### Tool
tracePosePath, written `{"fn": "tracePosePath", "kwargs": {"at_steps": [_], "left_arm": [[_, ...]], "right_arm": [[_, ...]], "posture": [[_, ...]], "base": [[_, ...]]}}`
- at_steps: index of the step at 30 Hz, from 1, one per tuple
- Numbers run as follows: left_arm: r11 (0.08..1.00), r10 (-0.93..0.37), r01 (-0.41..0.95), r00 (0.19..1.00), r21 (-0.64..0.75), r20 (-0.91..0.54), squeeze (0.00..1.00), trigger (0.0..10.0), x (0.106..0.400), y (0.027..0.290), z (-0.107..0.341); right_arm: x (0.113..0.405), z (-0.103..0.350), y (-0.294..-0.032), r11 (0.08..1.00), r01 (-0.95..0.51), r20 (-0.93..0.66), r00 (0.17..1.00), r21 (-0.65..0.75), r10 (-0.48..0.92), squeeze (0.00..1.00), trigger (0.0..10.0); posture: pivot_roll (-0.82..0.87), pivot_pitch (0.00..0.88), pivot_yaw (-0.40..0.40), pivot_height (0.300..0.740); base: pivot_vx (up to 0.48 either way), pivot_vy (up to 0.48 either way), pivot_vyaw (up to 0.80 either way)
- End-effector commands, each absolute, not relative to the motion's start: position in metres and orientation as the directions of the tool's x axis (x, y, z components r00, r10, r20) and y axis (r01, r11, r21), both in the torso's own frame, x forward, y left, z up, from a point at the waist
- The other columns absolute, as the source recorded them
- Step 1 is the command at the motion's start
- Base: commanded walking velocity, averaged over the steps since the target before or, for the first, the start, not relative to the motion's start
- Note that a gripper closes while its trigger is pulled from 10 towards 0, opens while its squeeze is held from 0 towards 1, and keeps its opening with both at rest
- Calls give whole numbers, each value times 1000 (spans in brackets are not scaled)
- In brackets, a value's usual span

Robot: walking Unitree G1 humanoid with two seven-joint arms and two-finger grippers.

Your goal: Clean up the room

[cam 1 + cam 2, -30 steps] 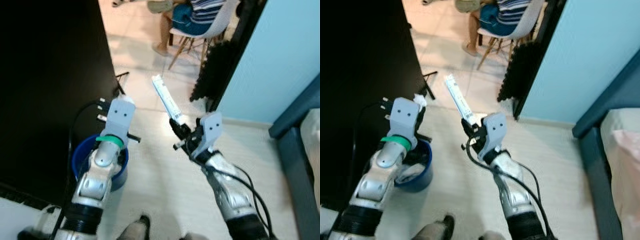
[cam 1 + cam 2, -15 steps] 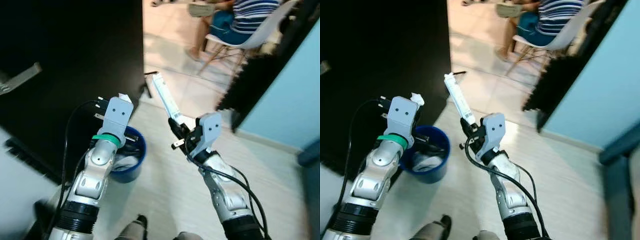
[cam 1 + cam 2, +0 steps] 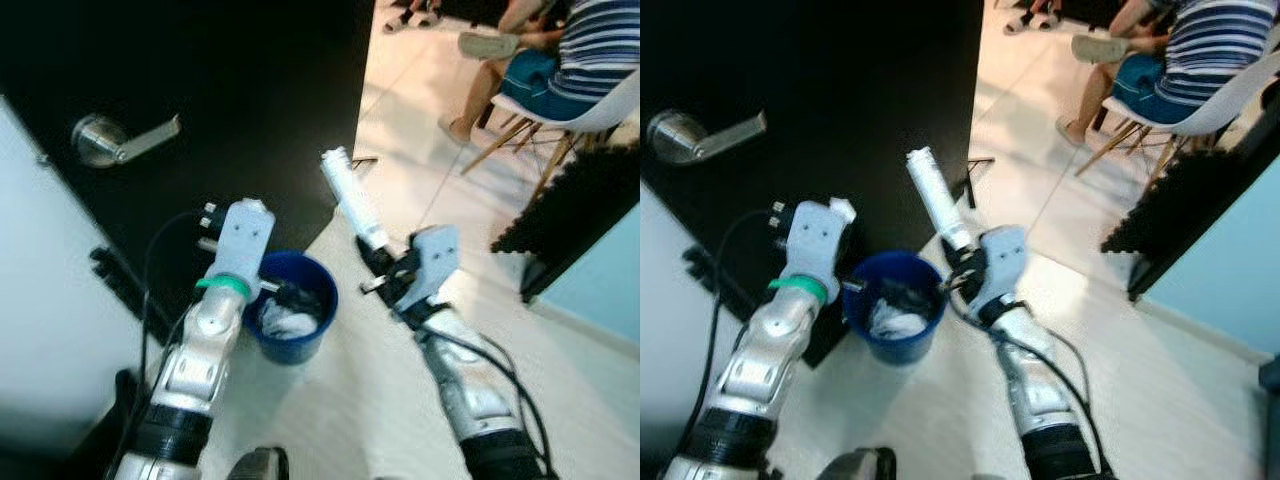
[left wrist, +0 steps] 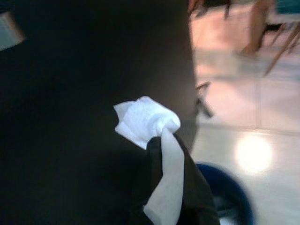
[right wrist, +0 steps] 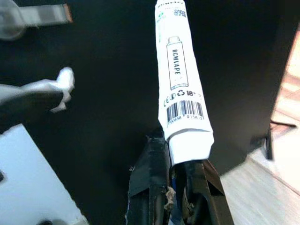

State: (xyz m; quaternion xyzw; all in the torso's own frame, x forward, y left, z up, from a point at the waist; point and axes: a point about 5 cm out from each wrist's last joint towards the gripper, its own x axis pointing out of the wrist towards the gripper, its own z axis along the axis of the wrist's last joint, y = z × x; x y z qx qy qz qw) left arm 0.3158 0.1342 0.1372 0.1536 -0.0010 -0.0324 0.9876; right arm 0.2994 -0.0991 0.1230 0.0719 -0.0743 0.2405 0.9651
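My right gripper (image 3: 379,256) is shut on the lower end of a white tube (image 3: 351,196), which stands tilted up and to the left; the right wrist view shows the tube (image 5: 181,75) with a barcode above the fingers (image 5: 150,187). My left gripper (image 3: 843,212) is shut on a crumpled white tissue (image 4: 147,119), held up in front of the black door. A blue bin (image 3: 323,293) stands on the floor between my two arms, just right of the left forearm, with white crumpled paper (image 3: 285,321) inside.
A black door (image 3: 200,70) with a silver lever handle (image 3: 122,146) fills the left. A person sits on a white chair (image 3: 590,105) at the far right. A black ribbed object (image 3: 585,200) stands beside a light blue wall. Light floor extends to the right.
The whole view has swung left: the door handle has come into sight and the bin now lies between my arms. Both grippers keep their hold on the tissue and the tube.
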Motion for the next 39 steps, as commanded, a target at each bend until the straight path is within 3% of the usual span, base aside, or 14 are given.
{"fn": "tracePosePath", "kwargs": {"at_steps": [1, 18, 24, 28, 39], "left_arm": [[949, -80, 82, 997, 303, -20, 0, 10000, 315, 127, 135], [944, -108, 112, 994, 310, -28, 0, 10000, 316, 125, 133], [934, -203, 211, 977, 287, -57, 0, 10000, 315, 117, 131], [880, -412, 432, 901, 198, -138, 0, 10000, 304, 105, 124], [836, -484, 527, 840, 154, -244, 0, 10000, 295, 103, 105]], "right_arm": [[299, 117, -107, 894, -435, 161, 895, 107, 416, 0, 10000], [304, 119, -118, 932, -340, 170, 933, 128, 317, 0, 10000], [307, 118, -125, 947, -288, 164, 950, 140, 264, 0, 10000], [309, 115, -130, 960, -250, 143, 962, 128, 231, 0, 10000], [307, 113, -127, 960, -254, 140, 961, 120, 237, 0, 10000]], "posture": [[21, 0, 36, 740], [17, 0, 43, 740], [17, 0, 43, 740], [18, 0, 43, 740], [14, 0, 42, 740]], "base": [[439, 0, 763], [430, 0, 45], [185, 0, 0], [0, 0, -636], [0, 0, -52]]}}
